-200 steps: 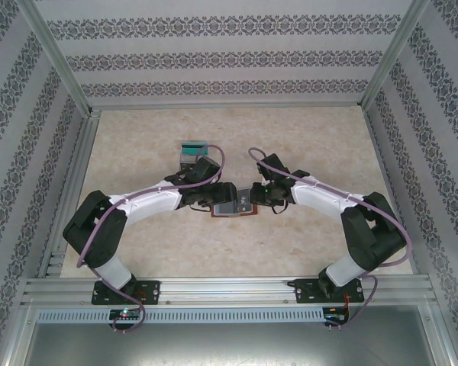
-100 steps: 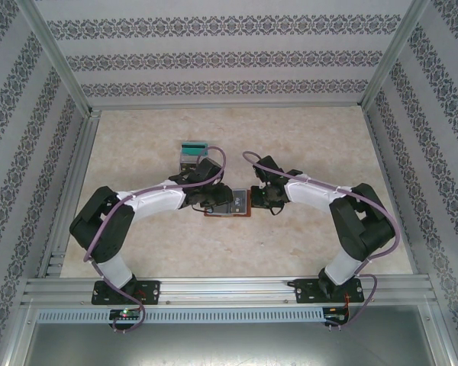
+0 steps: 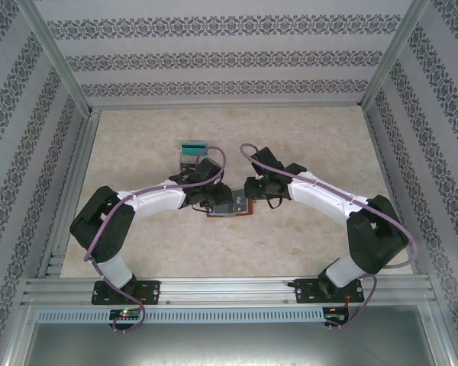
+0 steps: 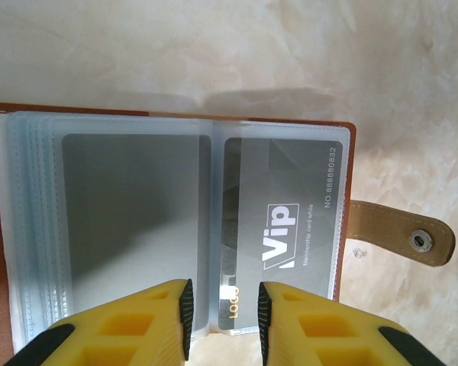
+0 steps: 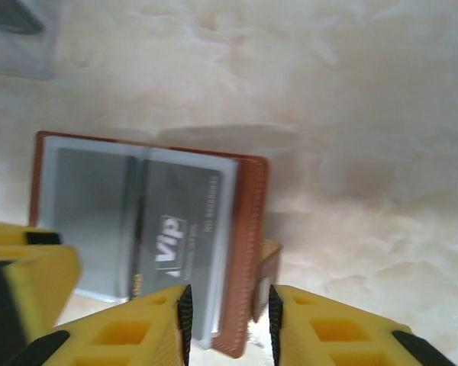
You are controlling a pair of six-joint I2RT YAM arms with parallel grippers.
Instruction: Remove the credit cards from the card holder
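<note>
Reaching inward with left arm (image 3: 149, 202) and right arm (image 3: 324, 198), elbows out; left hand (image 4: 223, 305) and right hand (image 5: 227, 305) each slightly parted (yellow fingers).

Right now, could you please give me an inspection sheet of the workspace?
Surface: pale marbled table.
Job's things: brown card holder lying open, flat; VIP card in its right sleeve, grey card in the left.
Clutter: clear box with teal card, farther back on the table.
Grippers: left gripper over the VIP sleeve's edge, right gripper over the cover's edge, jaws of both partly apart, nothing pinched.
Cables: purple cable along each arm.
Surroundings: patterned walls, aluminium frame.
</note>
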